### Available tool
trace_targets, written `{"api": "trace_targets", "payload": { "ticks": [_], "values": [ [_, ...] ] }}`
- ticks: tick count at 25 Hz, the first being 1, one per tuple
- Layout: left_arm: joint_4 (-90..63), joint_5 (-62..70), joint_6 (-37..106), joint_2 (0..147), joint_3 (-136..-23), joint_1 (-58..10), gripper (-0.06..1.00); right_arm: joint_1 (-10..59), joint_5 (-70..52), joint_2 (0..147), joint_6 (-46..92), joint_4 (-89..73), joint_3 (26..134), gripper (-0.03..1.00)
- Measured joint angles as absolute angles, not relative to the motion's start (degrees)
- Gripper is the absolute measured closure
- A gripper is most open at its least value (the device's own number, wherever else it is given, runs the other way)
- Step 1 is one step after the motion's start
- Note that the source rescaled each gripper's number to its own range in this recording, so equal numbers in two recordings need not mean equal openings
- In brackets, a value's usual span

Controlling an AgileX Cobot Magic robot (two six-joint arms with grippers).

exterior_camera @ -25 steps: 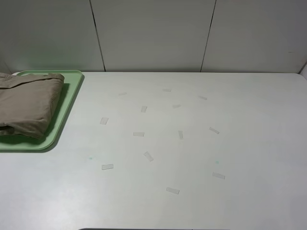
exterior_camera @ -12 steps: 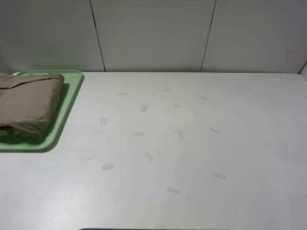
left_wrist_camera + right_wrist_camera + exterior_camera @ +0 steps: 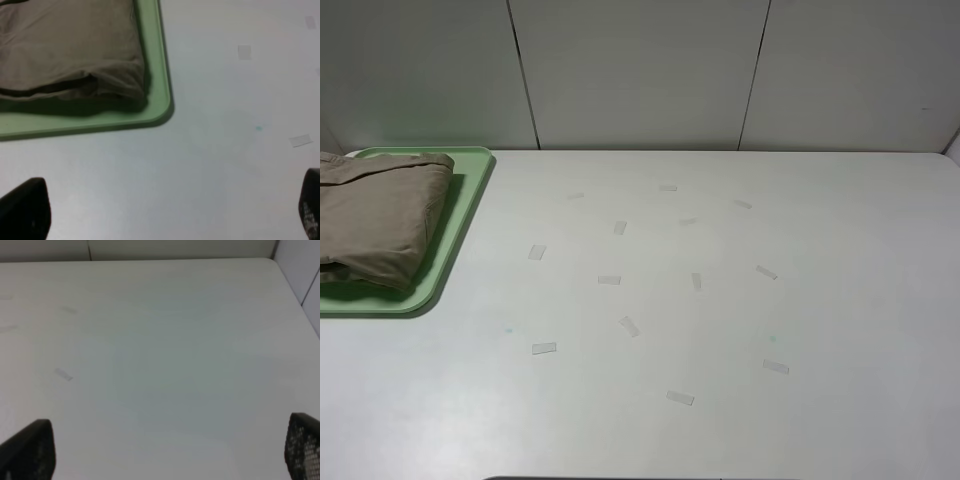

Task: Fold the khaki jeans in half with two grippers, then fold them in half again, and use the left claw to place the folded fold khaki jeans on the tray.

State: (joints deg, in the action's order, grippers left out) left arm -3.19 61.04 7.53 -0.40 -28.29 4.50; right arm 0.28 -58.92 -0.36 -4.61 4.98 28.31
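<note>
At far left, the folded tan-khaki cotton jeans (image 3: 375, 215) lay inside the pale mint-green rectangular plastic tray (image 3: 460, 235), which sat on the white table (image 3: 720, 320). Small clear tape strips (image 3: 629, 326) dotted the table's middle. The black left claw (image 3: 160, 212) hung over bare table near the tray's corner, fingers spread wide and empty. The black right claw (image 3: 165, 450) hovered over bare table further right, fingers likewise spread. Placement looked finished; no further move seemed needed.
</note>
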Motion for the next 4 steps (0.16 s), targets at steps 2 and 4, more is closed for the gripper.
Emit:
{"api": "trace_targets", "payload": {
  "ticks": [2,4],
  "values": [
    [-3.2,61.0,7.5,-0.4,-28.3,4.5,-0.05,0.3,-58.9,-0.4,-4.6,5.0,28.3,-0.03],
    [-3.2,61.0,7.5,-0.4,-28.3,4.5,-0.05,0.3,-58.9,-0.4,-4.6,5.0,28.3,-0.03]
  ]
}}
